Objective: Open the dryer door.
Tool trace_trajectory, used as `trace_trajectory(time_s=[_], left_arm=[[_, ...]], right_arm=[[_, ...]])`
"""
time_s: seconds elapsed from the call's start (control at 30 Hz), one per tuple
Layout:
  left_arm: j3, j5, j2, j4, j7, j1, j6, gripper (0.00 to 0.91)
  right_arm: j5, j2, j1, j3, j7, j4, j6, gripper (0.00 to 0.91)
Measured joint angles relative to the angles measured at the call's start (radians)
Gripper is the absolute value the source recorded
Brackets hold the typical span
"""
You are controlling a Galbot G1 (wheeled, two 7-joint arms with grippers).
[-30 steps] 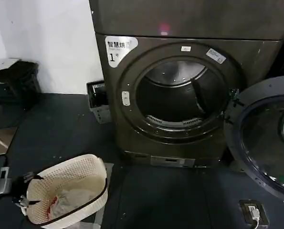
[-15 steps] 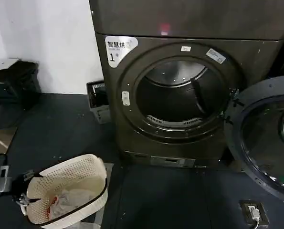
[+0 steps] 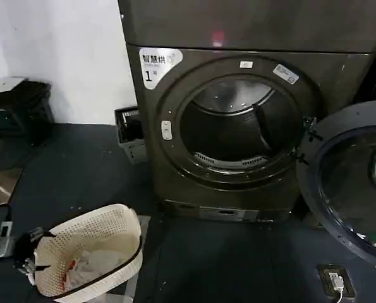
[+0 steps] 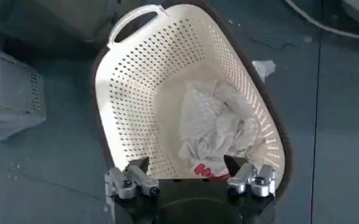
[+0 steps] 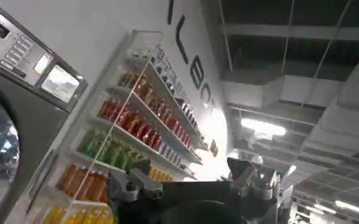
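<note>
The dryer [image 3: 238, 38] stands ahead, dark grey-brown, with a white label [image 3: 158, 64] marked "1". Its round opening [image 3: 238, 126] is uncovered and the metal drum shows inside. The dryer door [image 3: 352, 183] is swung wide open to the right, its dark inner side and tinted glass facing me. My left gripper [image 4: 185, 163] hangs open above the near end of a white laundry basket [image 4: 136, 91], holding nothing. My right gripper [image 5: 189, 163] is open and bare, pointing up toward shelves and the ceiling.
The laundry basket [image 3: 105, 230] with crumpled cloth [image 4: 219, 125] sits on the dark floor at front left. A grey crate [image 3: 129, 134] stands beside the dryer, a black bin [image 3: 20, 110] by the wall. A floor socket [image 3: 335, 279] lies at front right. Shelves of bottles [image 5: 130, 125] show beyond the right gripper.
The dryer door stays swung open at the right. The things at the basket's left end have shifted very slightly.
</note>
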Motion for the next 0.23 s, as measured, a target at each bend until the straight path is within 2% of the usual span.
trace_trajectory(time_s=[0.23], left_arm=[[0.001, 0.007, 0.006, -0.003, 0.005, -0.008, -0.003, 0.907]], right_arm=[[-0.001, 0.0, 0.003, 0.001, -0.004, -0.001, -0.002, 0.907]])
